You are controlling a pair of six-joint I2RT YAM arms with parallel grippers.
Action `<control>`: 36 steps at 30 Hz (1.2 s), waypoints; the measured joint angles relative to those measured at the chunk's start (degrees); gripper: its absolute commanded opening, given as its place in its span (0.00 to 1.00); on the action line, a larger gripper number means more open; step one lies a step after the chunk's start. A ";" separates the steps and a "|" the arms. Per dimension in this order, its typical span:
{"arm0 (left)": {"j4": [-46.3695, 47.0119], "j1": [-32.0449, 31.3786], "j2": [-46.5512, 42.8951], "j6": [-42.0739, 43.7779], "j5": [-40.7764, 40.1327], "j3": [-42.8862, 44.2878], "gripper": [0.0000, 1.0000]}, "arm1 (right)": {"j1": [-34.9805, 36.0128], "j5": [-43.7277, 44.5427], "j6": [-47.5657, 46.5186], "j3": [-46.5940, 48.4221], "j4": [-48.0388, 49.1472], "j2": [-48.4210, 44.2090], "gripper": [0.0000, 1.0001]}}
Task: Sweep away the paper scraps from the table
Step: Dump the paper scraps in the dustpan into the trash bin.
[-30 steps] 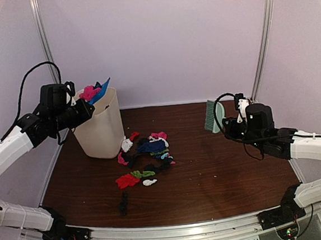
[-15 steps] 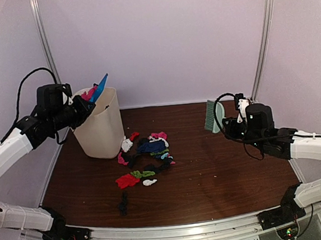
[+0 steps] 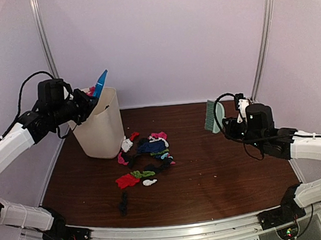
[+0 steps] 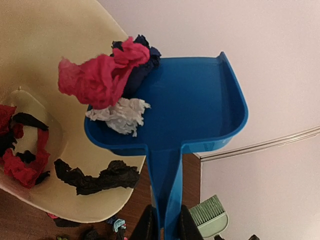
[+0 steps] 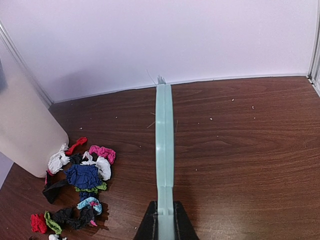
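1. The left fingers [image 4: 147, 227], pinching the dustpan [image 4: 195, 105] handle, have tipped it steeper above the bin [image 3: 101, 131]; its load is sliding off.
2. The right fingers [image 5: 150, 227] pinch the brush [image 5: 164, 140]; many paper scraps [image 3: 144, 155] lie ahead-left on the surface [image 3: 227, 170].

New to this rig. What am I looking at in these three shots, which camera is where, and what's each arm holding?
These are two robot arms bolted at the near edge of a table. The wide picture comes from a fixed camera above and behind them. The other two come from a camera on each wrist, looking along its fingers. The left end effector grips the handle of a blue dustpan, tilted over a cream bin. Pink, white and dark paper scraps sit at its lip, and more lie inside the bin. The right end effector grips a pale green brush. A heap of coloured scraps lies on the table beside the bin.
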 measured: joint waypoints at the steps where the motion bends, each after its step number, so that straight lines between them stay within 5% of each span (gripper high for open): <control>1: 0.31 0.00 0.00 -1.11 0.24 -0.02 0.00 | 0.00 0.00 0.00 0.00 -0.07 -0.02 0.00; 23: 15.56 3.85 -8.63 -27.26 9.29 -12.74 0.00 | 0.00 -2.56 -1.27 0.90 -1.42 -0.74 0.00; 29: 16.26 3.85 -10.67 -26.25 6.78 -12.52 0.00 | 0.00 -6.03 -1.68 3.23 -1.97 -0.04 0.00; 36: 11.72 3.98 -12.11 -15.34 -0.92 -8.98 0.00 | 0.04 -17.79 -0.70 5.97 -1.07 3.78 0.00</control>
